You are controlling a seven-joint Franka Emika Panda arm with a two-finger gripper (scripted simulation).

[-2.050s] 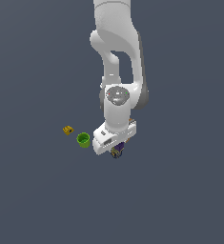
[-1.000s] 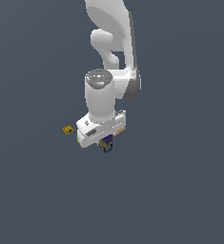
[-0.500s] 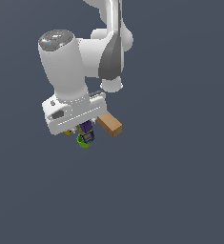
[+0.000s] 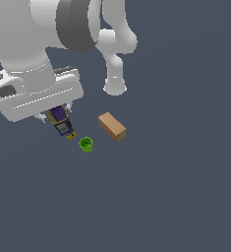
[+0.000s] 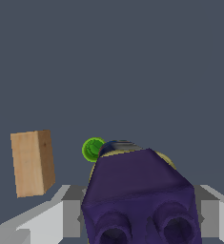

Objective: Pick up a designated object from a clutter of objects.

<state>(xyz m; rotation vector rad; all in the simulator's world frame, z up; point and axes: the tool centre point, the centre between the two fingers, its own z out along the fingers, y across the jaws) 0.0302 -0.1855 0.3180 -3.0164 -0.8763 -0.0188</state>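
White two-finger gripper (image 4: 58, 118) clamped on the small boxy multicoloured pack with purple face, olive-yellow and dark blue-grey sides (image 4: 61, 121); jaws closed only as far as the pack's width, grey finger pads pressed against both of its sides in the wrist view. Pack (image 5: 141, 200) fills the near part of the wrist view, purple face toward camera with two round recesses low on it. In the exterior view the pack hangs under the white hand, tilted, lower end pointing toward the bright green round cup (image 4: 86, 144).

Cup sits on the dark grey floor (image 4: 176, 187), just beside the pack's lower tip in the picture; contact cannot be told. Plain tan-brown rectangular box (image 4: 112, 126) lies on the floor at the exterior view's right of the cup, apart from it. Small yellow bit (image 4: 71, 136) shows at the pack's lower end; a separate block on the floor, not part of the pack.

Versus half a second ago: arm and hand loom much larger and higher toward the exterior camera, pack still in the grip, box and cup unmoved.

No readable writing or brand on anything.
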